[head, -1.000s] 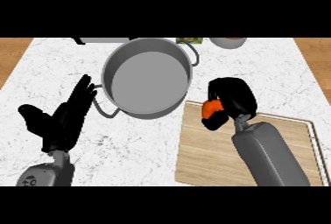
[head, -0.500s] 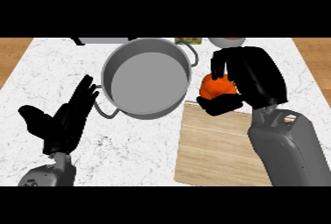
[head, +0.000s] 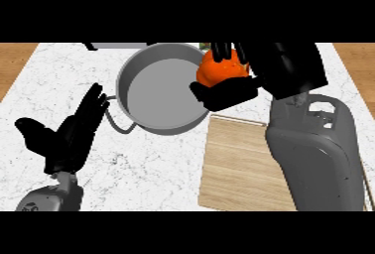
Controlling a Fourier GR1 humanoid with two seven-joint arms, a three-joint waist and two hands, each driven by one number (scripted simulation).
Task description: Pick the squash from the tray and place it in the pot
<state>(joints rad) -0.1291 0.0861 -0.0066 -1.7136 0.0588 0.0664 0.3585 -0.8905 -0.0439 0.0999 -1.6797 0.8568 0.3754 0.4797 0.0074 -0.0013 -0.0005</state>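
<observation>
A white marbled table (head: 168, 163) with grey veining fills the view. Warm brown wood (head: 15, 64) shows beyond its edges at 9 and 3 o'clock. Lighting is even.

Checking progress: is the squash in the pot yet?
Not yet. The squash is held in the right hand over the pot rim.

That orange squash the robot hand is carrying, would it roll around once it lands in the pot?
Probably: the squash looks rounded, and the pot has a flat bottom, so it may roll briefly. It seems stiff, keeping its shape within the right robot hand.
</observation>
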